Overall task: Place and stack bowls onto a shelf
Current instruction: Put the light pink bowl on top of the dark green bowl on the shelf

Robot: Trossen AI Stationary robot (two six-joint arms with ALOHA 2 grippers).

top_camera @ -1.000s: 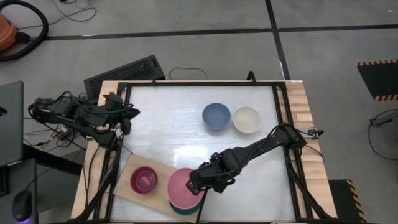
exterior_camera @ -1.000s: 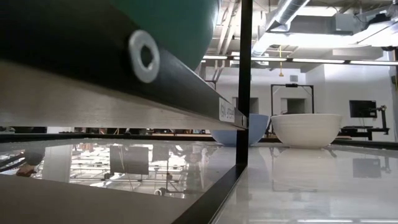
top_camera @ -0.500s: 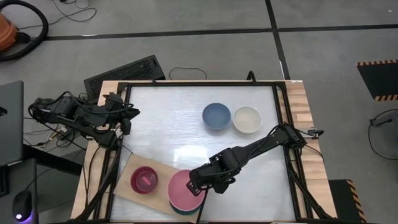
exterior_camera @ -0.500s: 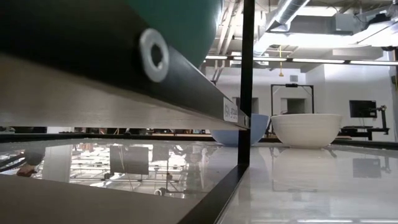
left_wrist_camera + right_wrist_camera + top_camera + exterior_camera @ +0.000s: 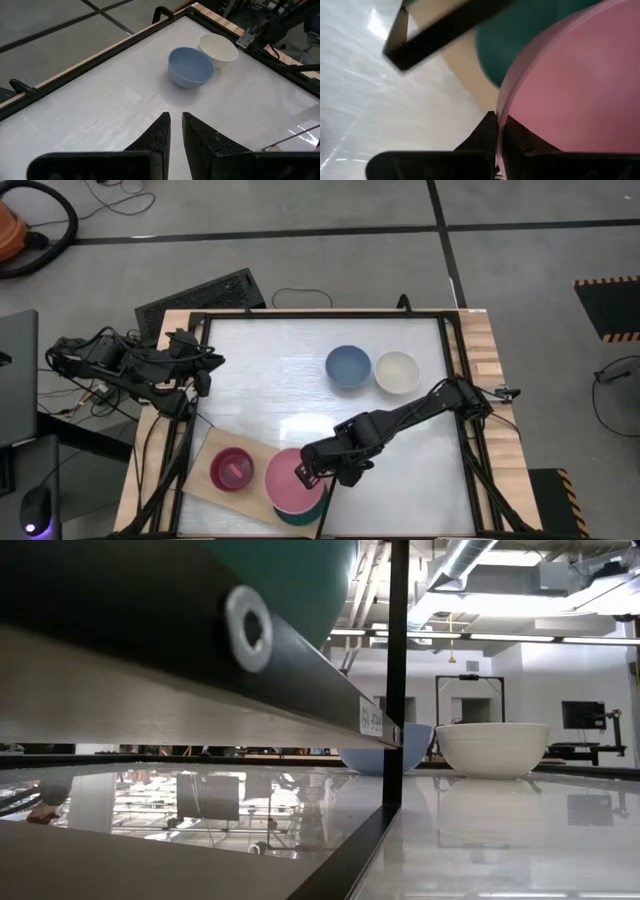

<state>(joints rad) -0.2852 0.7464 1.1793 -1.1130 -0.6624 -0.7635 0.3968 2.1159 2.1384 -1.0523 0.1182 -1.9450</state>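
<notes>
A light pink bowl (image 5: 292, 483) sits over a larger teal bowl (image 5: 300, 518) at the near end of the light-wood shelf (image 5: 205, 485), with my right gripper (image 5: 306, 469) shut on it. A magenta bowl (image 5: 232, 468) stands on the shelf to their left. A slate blue bowl (image 5: 347, 366) and a cream white bowl (image 5: 396, 371) rest side by side on the white tabletop at the far right. My left gripper (image 5: 205, 372) waits shut at the table's left edge, holding nothing. My right gripper pinches the pink bowl's rim (image 5: 506, 107) on the side toward the table's right, one finger outside the wall and one inside. The fingers slant down from the right. The bowl is above the teal bowl (image 5: 520, 45); whether it rests in it I cannot tell.
A black frame (image 5: 320, 314) runs around the tabletop, and one bar of it (image 5: 440, 30) passes close to the stacked bowls. In the low view the teal bowl (image 5: 290, 580) and a black bar fill the left, with the blue (image 5: 415, 745) and cream (image 5: 495, 748) bowls beyond.
My right gripper has shifted slightly toward the table's left with the pink bowl, which now sits a little less over the teal bowl. The grip stays shut.
</notes>
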